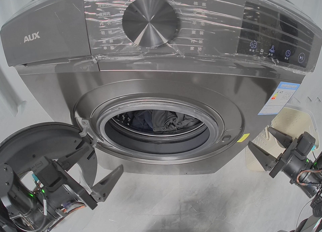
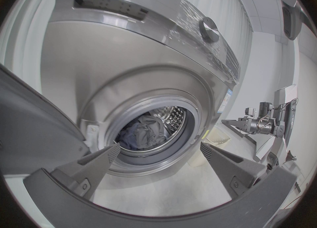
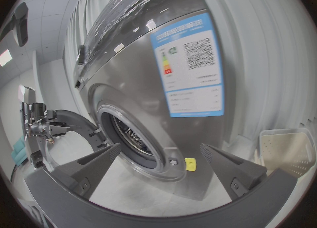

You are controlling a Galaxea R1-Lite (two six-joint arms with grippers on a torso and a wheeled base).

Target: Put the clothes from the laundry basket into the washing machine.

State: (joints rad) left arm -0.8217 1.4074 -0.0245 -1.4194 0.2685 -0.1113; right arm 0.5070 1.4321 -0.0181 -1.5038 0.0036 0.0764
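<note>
1. Found clothes (image 1: 161, 120) heaped inside the drum (image 2: 176, 116) of the washing machine (image 1: 161, 75). Dark grey and blue bundle, crumpled, long axis across the drum from robot's left to right, lying on the drum's lower curve.
2. Logged the round port facing the robot, ringed by a grey port rim (image 1: 216, 125). Clothes sat behind that rim, none of them draped over its edge.
3. Saw the door (image 1: 37, 142) swung open to the robot's left, hinged at the port's left edge.
4. Noted the left hand (image 1: 105, 158) released, fingers spread wide, grasping nothing. Hung low at left in front of the door, tips aimed toward the port. Could not tell whether it touched the door.
5. Noted the right hand (image 1: 260, 137) likewise released, fingers apart, grasping nothing. Hung low at right, tips aimed toward the machine's lower right corner.
6. Marked the laundry basket (image 1: 295, 122), cream and perforated, standing on the floor (image 1: 188, 202) just beside the machine's right side, opening upward. Right hand sat near its front edge, overlapping the basket in the head view.
7. Logged a bare stretch of floor before the machine, running between the two hands, which were well apart.
</note>
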